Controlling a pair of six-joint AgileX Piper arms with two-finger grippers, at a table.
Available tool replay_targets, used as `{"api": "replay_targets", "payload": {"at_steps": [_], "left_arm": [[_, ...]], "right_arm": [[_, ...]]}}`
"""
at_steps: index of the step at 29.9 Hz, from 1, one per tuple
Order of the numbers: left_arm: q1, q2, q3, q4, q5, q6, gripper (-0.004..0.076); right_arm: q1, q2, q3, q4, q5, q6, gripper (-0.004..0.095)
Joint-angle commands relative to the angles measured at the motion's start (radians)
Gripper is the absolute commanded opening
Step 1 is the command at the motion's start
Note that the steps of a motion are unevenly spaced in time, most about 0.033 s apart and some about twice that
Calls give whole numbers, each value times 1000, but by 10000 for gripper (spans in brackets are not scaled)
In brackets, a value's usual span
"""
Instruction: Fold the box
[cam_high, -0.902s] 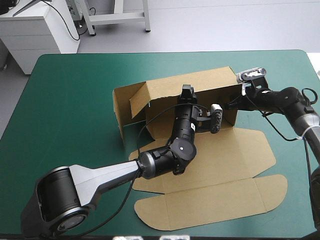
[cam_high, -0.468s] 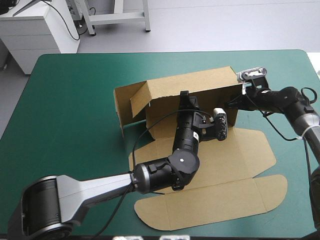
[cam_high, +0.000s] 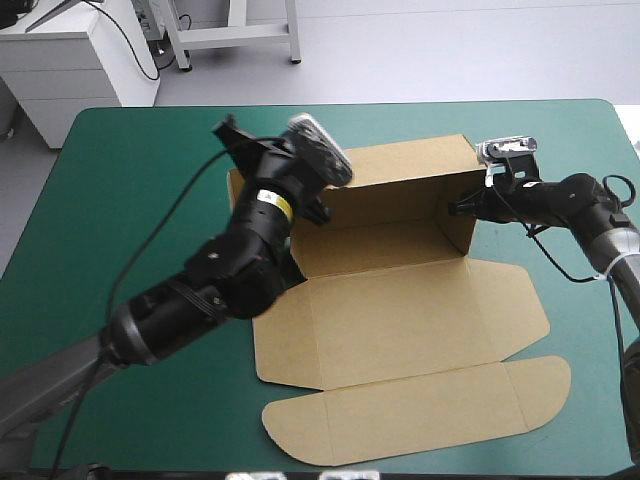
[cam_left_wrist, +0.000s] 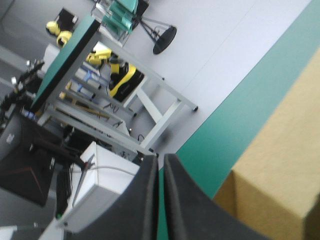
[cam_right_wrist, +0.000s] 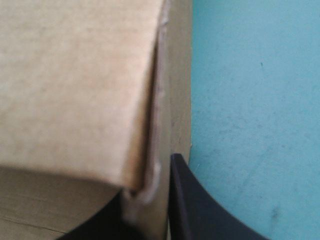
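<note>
Right gripper (cam_right_wrist: 146, 176) clamps the box's (cam_high: 400, 310) right end wall upright; left gripper (cam_left_wrist: 160, 159), clenched empty (raised above the left end), should swing out left, clear of the box.

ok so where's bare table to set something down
Bare teal-green cover along the far edge behind the box, and the near-right corner beside its lid flap. Crowded: the left arm over the box's left end, the right jaws clamping its right wall.

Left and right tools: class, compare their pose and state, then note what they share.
The left black-fingered tool is raised clear of the brown cardboard box; the right tool sits at its right end wall. The left grips nothing; the right pinches that wall. Both are shut.
</note>
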Motion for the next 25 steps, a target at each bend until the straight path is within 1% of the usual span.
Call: {"api": "replay_targets", "payload": {"at_steps": [1,4,8,12,16,21,25], "left_arm": [[129,-103,-34,-39,-36,-1,12],[251,-135,-34,-107,-54,-1,12],[422,-164,-34,-249,-95,23,13],[590,-180,-34,-396,-122,80,13],[733,-180,-34,-583,-122,165,13],[863,-181,-34,-796,-122,305,12],[946,-181,-25,-927,-124,363,13]], "right_arm": [[20,-80,-8,-16,99,83,0],[28,-125,-8,-65,117,153,1],[50,-180,-8,-113,168,189,1],[83,-239,-8,-171,185,292,0],[107,-271,-8,-193,255,345,0],[152,-275,-10,-209,295,400,0],[185,-274,-10,-268,329,471,0]]}}
